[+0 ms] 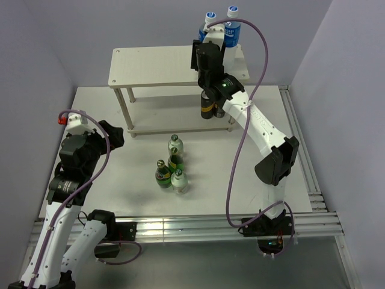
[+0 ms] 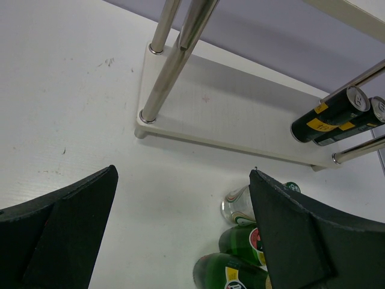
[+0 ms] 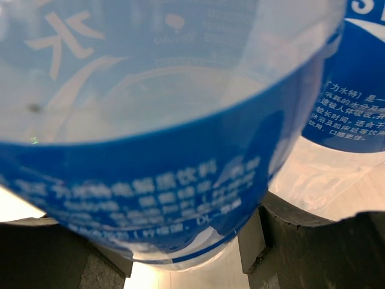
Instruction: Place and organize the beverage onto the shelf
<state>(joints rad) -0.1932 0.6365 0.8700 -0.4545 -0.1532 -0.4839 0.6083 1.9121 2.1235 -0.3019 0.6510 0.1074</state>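
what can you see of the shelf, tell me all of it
The shelf is a low rack of two pale wood boards, a top one and a lower board, joined by round, shiny, metal-looking legs. Small fasteners dot the top board's corners. It stands upright at the back of the white table. Two blue-label bottles stand on the top board's right end, the right tool around one. Two dark cans with yellow labels stand on the lower board's right end.
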